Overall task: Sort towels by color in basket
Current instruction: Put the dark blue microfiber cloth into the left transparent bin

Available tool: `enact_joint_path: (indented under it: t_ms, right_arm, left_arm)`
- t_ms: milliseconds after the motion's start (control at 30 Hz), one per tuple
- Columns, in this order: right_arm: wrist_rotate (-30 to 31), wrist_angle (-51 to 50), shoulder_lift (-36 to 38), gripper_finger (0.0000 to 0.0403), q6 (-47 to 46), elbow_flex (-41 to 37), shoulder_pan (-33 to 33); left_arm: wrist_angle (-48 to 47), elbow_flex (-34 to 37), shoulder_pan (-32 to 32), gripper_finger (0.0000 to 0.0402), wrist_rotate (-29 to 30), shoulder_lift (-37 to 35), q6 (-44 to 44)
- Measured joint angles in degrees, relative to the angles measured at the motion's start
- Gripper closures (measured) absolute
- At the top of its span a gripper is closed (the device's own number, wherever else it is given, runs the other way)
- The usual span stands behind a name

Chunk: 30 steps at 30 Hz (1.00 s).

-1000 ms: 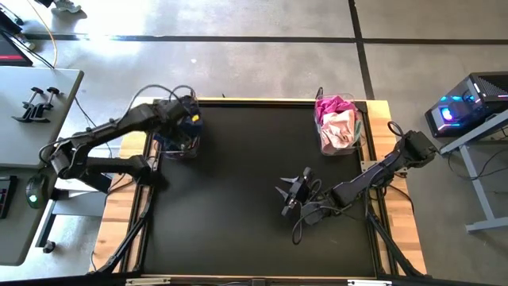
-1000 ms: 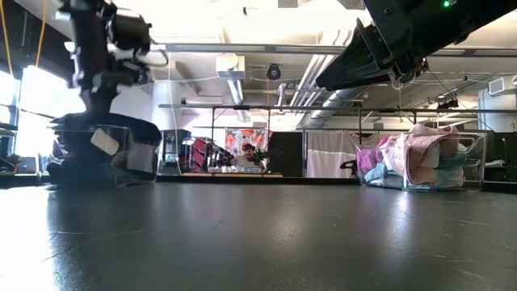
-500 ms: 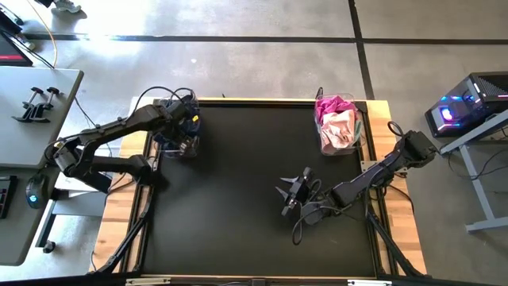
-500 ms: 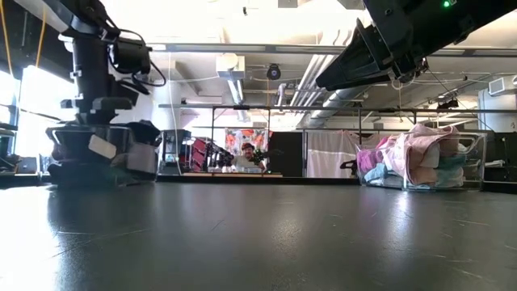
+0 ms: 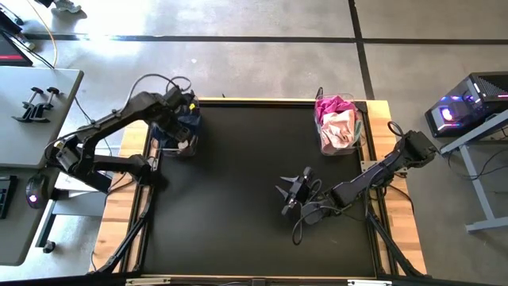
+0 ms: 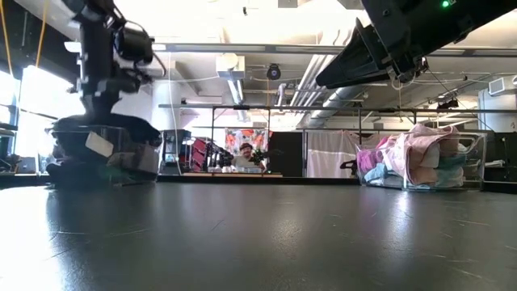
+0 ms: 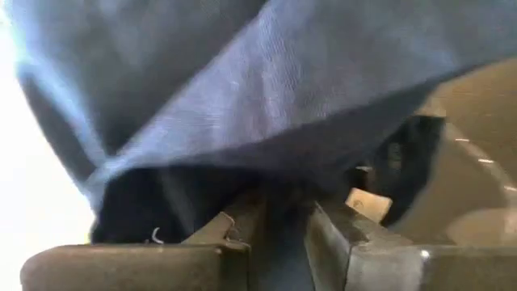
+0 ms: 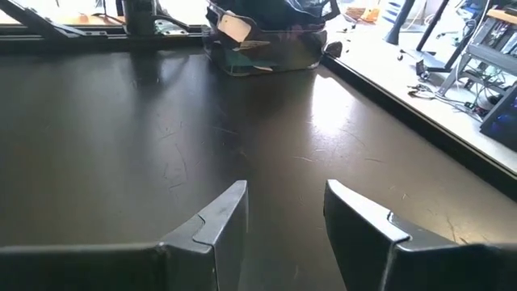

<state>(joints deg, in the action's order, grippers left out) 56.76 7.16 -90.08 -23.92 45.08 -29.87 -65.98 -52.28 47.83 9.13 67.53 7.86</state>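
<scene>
Left tool [image 7: 279,222] behind navy towel [image 7: 266,97]

Two clear baskets stand on the table [image 5: 238,199]: the left basket [image 5: 176,135] at its far left corner, the right basket [image 5: 341,127] at its far right, each piled with towels [image 5: 340,119], well apart

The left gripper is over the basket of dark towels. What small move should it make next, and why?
Probably lift straight up. The left gripper is above the clear basket of dark towels, and navy cloth lies between its fingers, apparently pinched. The right gripper waits open over the mat.
</scene>
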Motion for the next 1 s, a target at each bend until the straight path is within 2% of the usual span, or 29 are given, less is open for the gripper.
enact_joint_path:
  t_ms: [167, 267, 467, 700, 833, 1000]
  right_arm:
    - [0.1, 0.11, 0.0, 0.0247, -0.02, 0.0, 0.0]
    - [0.1, 0.42, 0.0, 0.0247, -0.02, 0.0, 0.0]
    - [0.1, 0.46, 0.0, 0.0247, -0.02, 0.0, 0.0]
    - [0.12, 0.46, 0.0, 0.0247, 0.35, 0.0, 0.0]
    - [0.12, 0.48, 0.0, 0.0247, 0.85, 0.0, 0.0]
    - [0.12, 0.49, 0.0, 0.0247, 0.77, 0.0, 0.0]
  left_arm:
    - [-7.59, -8.68, -0.48, 0.0317, 0.09, -0.06, 0.48]
    - [-6.84, -11.11, -0.61, 0.0315, 1.3, -0.57, 1.9]
    - [2.1, -6.87, 1.24, 0.0334, 4.94, 0.84, 3.08]
    - [13.52, -0.38, 3.3, 0.0375, 5.01, 9.26, 1.03]
    - [16.69, -1.03, 3.54, 0.0389, 5.12, 14.16, -1.07]
    - [13.59, -4.81, 3.52, 0.0378, 6.4, 15.13, -3.06]
